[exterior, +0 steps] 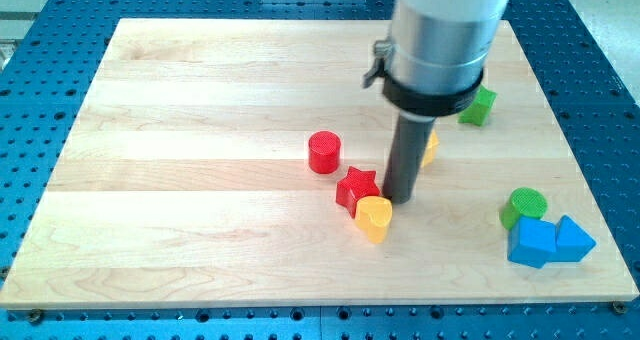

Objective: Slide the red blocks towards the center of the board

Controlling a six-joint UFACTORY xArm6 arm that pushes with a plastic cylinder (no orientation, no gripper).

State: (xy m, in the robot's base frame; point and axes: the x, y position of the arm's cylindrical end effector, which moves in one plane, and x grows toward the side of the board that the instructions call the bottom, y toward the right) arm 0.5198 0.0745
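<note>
A red cylinder (323, 151) stands near the middle of the wooden board (200, 160). A red star block (355, 187) lies just below and right of it. A yellow heart block (374, 218) touches the star's lower right side. My tip (398, 200) is at the star's right side, just above the yellow heart, close to or touching both. The dark rod rises from there into the large grey arm body (440, 40).
A yellow block (430, 148) is partly hidden behind the rod. A green block (479, 105) sits at the right, partly under the arm. A green cylinder (524, 206), a blue cube-like block (532, 242) and a blue triangle (573, 239) cluster at the lower right.
</note>
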